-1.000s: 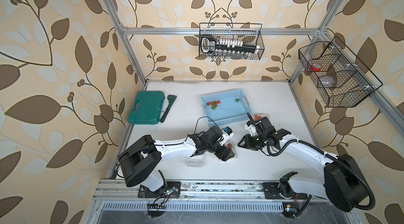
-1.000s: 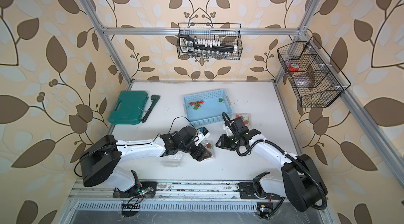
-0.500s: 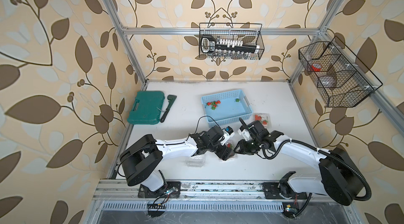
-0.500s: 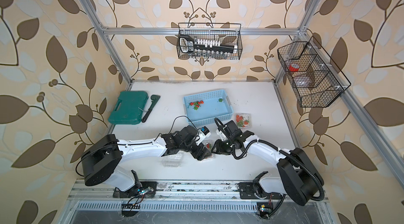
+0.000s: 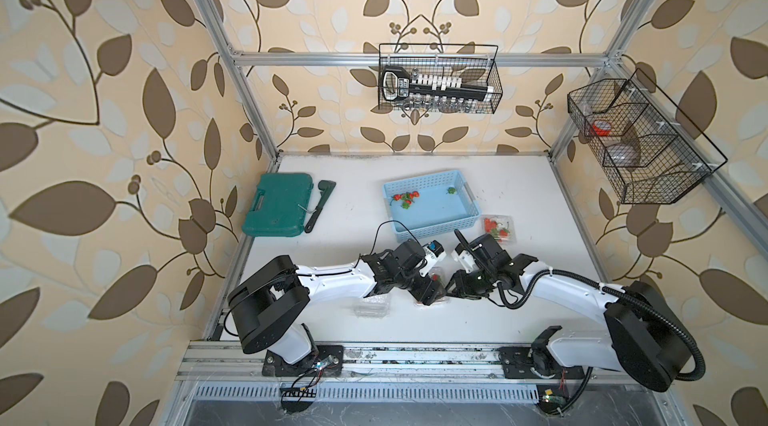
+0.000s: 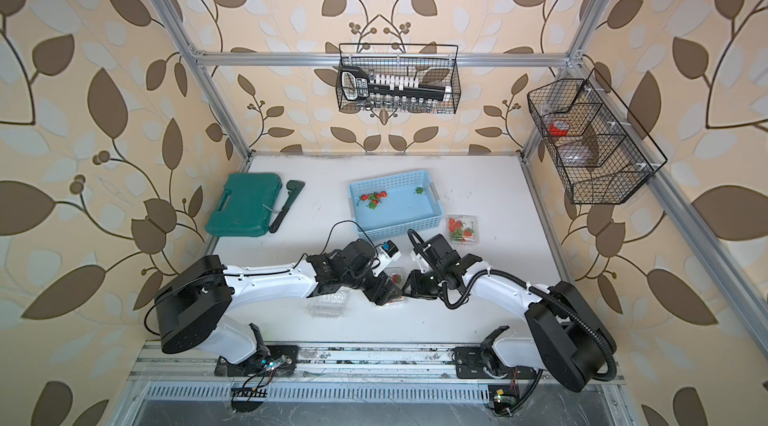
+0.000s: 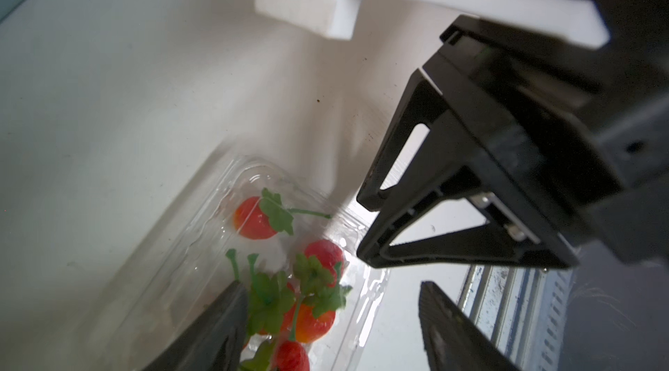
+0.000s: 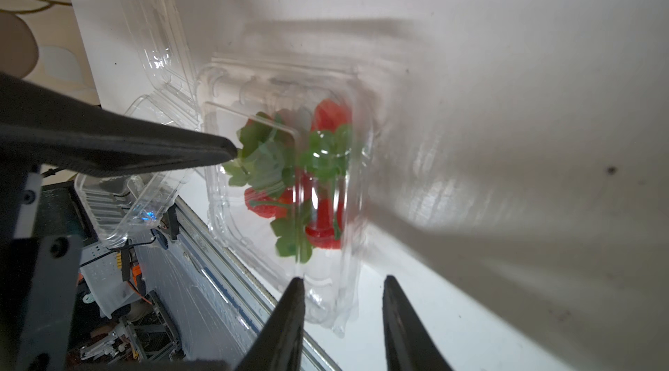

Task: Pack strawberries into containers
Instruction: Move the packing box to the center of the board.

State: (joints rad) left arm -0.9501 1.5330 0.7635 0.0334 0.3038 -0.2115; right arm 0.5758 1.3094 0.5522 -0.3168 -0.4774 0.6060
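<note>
strawberries [image 8: 327,115] lie inside a clear container [image 8: 253,90] directly ahead of the right jaws, which stand spread around its near rim. the left jaws, also parted, seem to straddle its far end. a squeeze on such thin, slick plastic could buckle the lid or skid it across the tabletop [image 8: 506,61].

We see a robotics lab test cell: an aluminium frame [image 5: 374,58] boxes in a white tabletop [image 5: 361,195], with leaf-print wallpaper panels [image 5: 104,112] as its walls. A left arm [image 5: 332,282] and a right arm [image 5: 569,291] are bolted to a slotted rail [image 5: 415,355] at the front edge, bare wiring [image 5: 309,380] hangs below it, and wire baskets [image 5: 438,78] hook onto the frame.
</note>
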